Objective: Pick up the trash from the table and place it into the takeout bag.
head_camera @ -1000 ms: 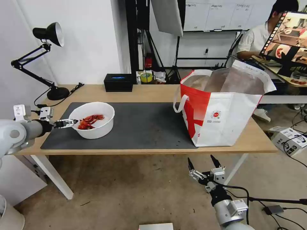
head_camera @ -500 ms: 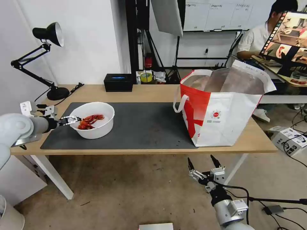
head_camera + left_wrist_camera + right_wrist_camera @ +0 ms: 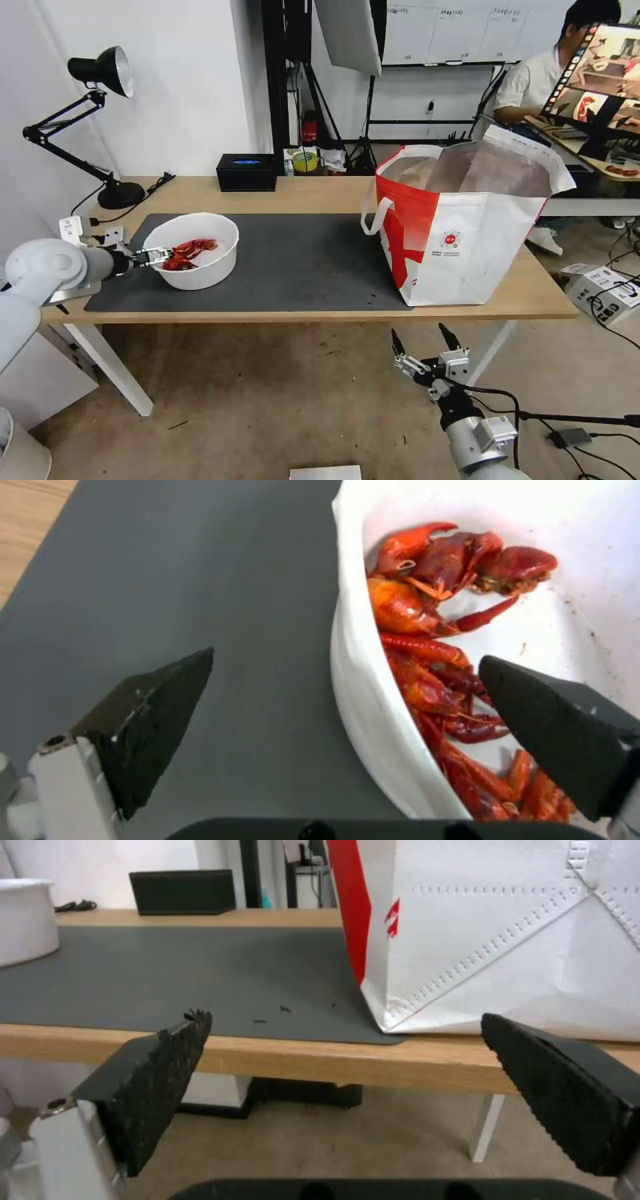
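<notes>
Head view: bowl (image 3: pixel 193 250) with red shells on our mat (image 3: pixel 280 267), desk (image 3: pixel 320 193) left part; bag (image 3: pixel 460 227) upright at right. Our left hand (image 3: pixel 155 257) at bowl's near-left rim; right hand (image 3: pixel 427 347) low, below desk edge.

Left wrist: left hand (image 3: pixel 343 700) wide, straddling bowl wall (image 3: pixel 360 690), one finger (image 3: pixel 547 730) over shells (image 3: pixel 433 645).

Right wrist: right hand (image 3: pixel 343 1065) wide, empty, facing desk edge (image 3: pixel 320 1060) and bag (image 3: pixel 507 940).

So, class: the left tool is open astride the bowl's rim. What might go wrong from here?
1. The left tool would pinch only one edge of the bowl; lifted, it may tilt and spill the red shells.
2. The inner finger may press into shells rather than the wall.
</notes>
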### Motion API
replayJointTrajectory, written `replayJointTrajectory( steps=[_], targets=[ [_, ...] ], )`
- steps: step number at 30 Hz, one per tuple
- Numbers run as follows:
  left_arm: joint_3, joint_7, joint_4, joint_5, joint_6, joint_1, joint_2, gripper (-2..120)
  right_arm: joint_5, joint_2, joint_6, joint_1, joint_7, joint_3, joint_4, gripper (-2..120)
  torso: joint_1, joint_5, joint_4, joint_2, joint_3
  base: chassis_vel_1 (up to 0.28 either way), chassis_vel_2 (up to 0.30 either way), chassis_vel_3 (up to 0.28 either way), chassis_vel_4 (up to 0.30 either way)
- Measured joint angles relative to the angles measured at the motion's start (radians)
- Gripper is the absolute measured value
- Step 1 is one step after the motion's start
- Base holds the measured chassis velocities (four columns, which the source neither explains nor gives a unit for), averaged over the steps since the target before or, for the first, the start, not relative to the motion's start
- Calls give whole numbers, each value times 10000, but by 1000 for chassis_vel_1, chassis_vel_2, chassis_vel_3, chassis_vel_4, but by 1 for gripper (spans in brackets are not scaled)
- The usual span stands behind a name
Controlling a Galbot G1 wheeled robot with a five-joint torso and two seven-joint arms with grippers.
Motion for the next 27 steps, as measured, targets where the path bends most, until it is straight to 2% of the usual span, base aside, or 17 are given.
replayJointTrajectory(
  steps=[5,11,15,17,20,21,24,26,27],
  targets=[
    [212,-133,68,-43,-8,-189,-7,97,0,0,0,0,0,0,0,100,0,0,0,1,0,0,0,0,0],
    [491,-170,90,-58,-35,-347,15,85,0,0,0,0,0,0,0,100,-2,3,1,2,-2,0,0,0,0],
    [609,-232,135,-43,-61,-435,-1,70,0,0,0,0,0,0,0,100,-2,3,2,2,-2,0,0,0,0],
    [616,-236,144,-40,-61,-446,-1,68,0,0,0,0,0,0,0,100,-2,2,1,1,-2,0,0,0,0],
    [630,-254,179,-26,-49,-462,12,50,0,0,0,0,0,0,0,100,-2,0,1,2,-1,0,0,0,0],
    [630,-254,179,-26,-49,-462,12,50,0,0,0,0,0,0,0,100,-2,0,1,2,-1,0,0,0,0],
    [632,-264,175,-14,-27,-457,42,35,0,0,0,0,0,0,0,100,-2,-2,0,1,0,0,0,0,0],
    [630,-264,160,-12,-20,-448,44,32,0,0,0,0,0,0,0,100,-2,-2,0,1,0,0,0,0,0],
    [618,-264,129,-11,-8,-432,43,25,0,0,0,0,0,0,0,100,-2,-2,0,1,0,0,0,0,0]
  ],
)
